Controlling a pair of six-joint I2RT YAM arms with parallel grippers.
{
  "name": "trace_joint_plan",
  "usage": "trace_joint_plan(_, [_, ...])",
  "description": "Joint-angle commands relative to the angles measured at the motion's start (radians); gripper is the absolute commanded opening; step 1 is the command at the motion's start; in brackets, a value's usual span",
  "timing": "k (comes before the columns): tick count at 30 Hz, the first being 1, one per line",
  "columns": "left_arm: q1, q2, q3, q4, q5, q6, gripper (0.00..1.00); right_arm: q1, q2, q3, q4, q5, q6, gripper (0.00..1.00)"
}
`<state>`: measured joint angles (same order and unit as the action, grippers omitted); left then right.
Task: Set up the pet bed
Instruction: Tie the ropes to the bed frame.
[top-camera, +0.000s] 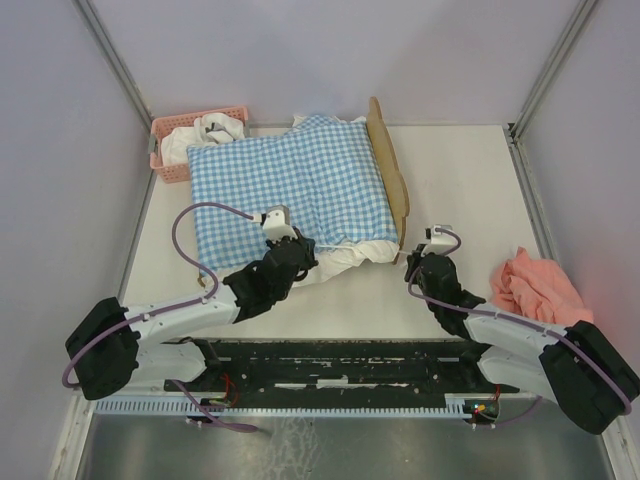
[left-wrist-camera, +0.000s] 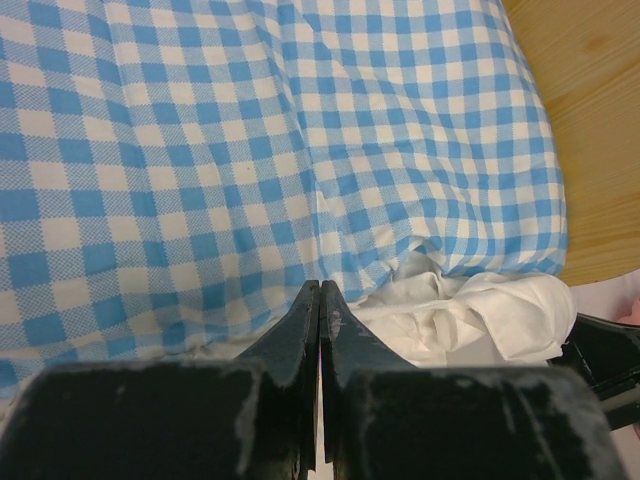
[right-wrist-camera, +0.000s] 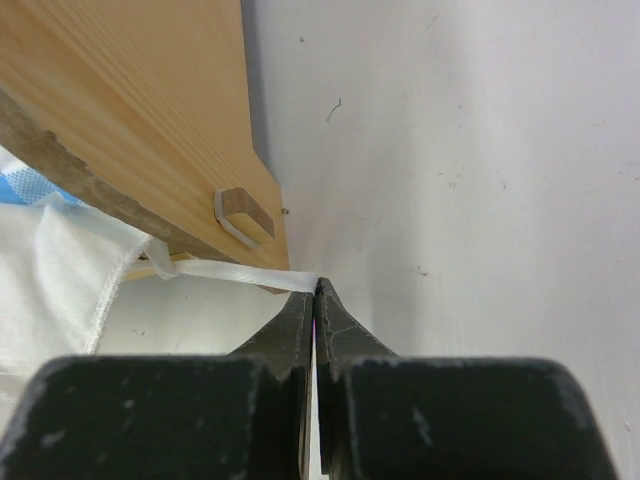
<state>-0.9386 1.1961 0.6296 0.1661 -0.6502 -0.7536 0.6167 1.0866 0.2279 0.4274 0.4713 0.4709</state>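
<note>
Closest to each wrist lens are the black fingers. Those of the left gripper (left-wrist-camera: 320, 300) are seen pressed together, tips against the near hem of the checked bedding (left-wrist-camera: 200, 150); whether a fold is caught between them cannot be told. The right gripper (right-wrist-camera: 315, 295) is likewise closed, and a white strap (right-wrist-camera: 240, 272) is seen drawn taut from under the wood to its tips, so it appears to be pinched there. The pet bed (top-camera: 388, 175) is found at the middle of the table (top-camera: 470, 170), set crosswise with its headboard toward the right and almost wholly covered by the bedding. A white layer (left-wrist-camera: 470, 315) is bunched out beneath the near hem. A pink basket (top-camera: 168, 135) is placed just beside the far left corner of the bedding, and a salmon cloth (top-camera: 535, 285) lies well apart on the right. The step in hand is judged to be the fastening or straightening of the bedding at the near headboard corner. For the next move, both grippers would need to be opened and the strap let go. The light frame may be dragged if too hard a pull is given.
</note>
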Motion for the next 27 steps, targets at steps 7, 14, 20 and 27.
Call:
trace_joint_plan(7, [0.01, -0.024, -0.009, 0.002, -0.036, -0.015, 0.03, -0.026, -0.005, 0.032, -0.042, 0.027, 0.041, 0.02])
trace_joint_plan(14, [-0.051, -0.02, -0.089, 0.159, 0.253, 0.038, 0.03, -0.025, 0.08, 0.13, -0.124, -0.2, 0.029, 0.02])
trace_joint_plan(20, [-0.174, 0.059, -0.103, 0.226, 0.297, 0.067, 0.03, -0.025, 0.126, 0.208, -0.23, -0.195, 0.05, 0.06])
trace_joint_plan(27, [-0.206, 0.203, -0.072, 0.265, 0.309, 0.058, 0.11, -0.026, 0.041, 0.255, -0.442, -0.083, 0.113, 0.23])
